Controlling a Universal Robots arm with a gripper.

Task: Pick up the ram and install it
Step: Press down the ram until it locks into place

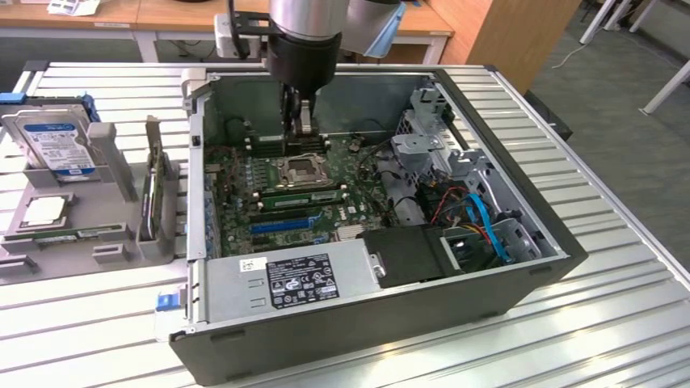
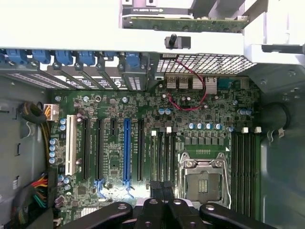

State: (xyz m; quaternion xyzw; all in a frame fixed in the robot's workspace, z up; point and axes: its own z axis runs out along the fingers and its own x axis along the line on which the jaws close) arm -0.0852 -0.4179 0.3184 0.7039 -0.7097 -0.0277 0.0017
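My gripper (image 1: 304, 133) hangs inside the open computer case (image 1: 518, 267), above the motherboard (image 1: 242, 190) and just behind the CPU socket (image 1: 302, 170). Its black fingers (image 2: 156, 193) are pressed together, and I see nothing between them. A long thin green stick, the ram (image 1: 305, 196), lies along a memory slot on the near side of the socket. From the wrist view, the fingers stand over the memory slots (image 2: 162, 157) beside the socket (image 2: 204, 179); whether a stick fills them is unclear there.
A grey parts holder (image 1: 119, 250) stands at the exterior view's left, carrying a silver hard drive (image 1: 52, 141), an upright green expansion card (image 1: 157, 190) and a thin green strip (image 1: 65, 235). The power supply (image 1: 291, 279) and drive cage (image 1: 431, 145) crowd the case.
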